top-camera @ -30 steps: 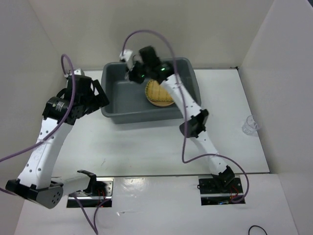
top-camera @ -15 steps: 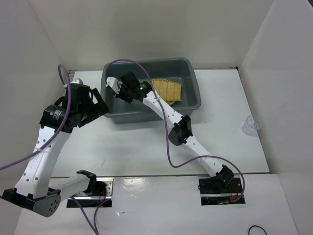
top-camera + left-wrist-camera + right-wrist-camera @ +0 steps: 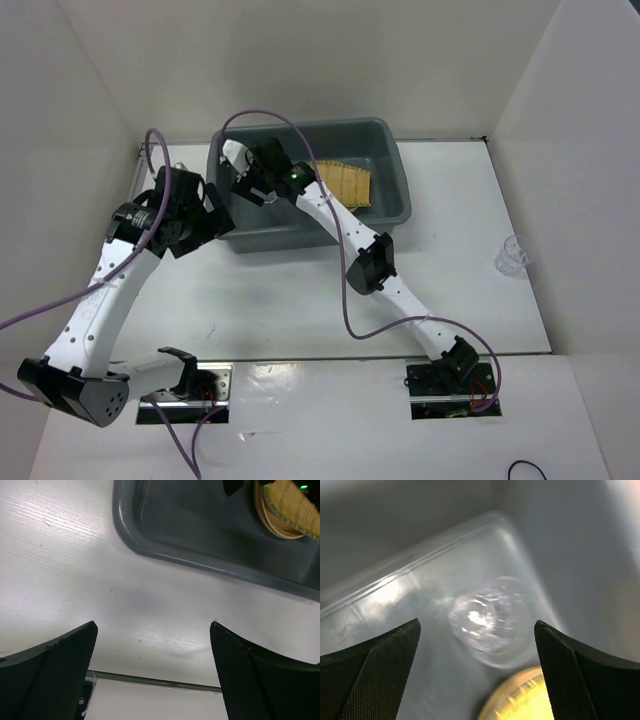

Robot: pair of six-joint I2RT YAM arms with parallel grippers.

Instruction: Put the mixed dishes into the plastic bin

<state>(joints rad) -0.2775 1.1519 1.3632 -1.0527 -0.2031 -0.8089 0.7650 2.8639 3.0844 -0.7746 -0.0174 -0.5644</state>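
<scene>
Dark grey bin (image 3: 390, 192), tan woven-patterned tray (image 3: 346, 183), clear cup (image 3: 513, 255)

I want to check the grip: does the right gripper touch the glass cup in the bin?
Apart. The right wrist view shows grey bin floor between the glass cup and the left-hand finger of the open right gripper.

a: is there any word, brand or number that we can read here?

b: no, nothing readable in any of the three views.

a: also not on the plastic bin (image 3: 398, 185)?

b: no, its wall is plain dark grey, with no label or print to see.
</scene>
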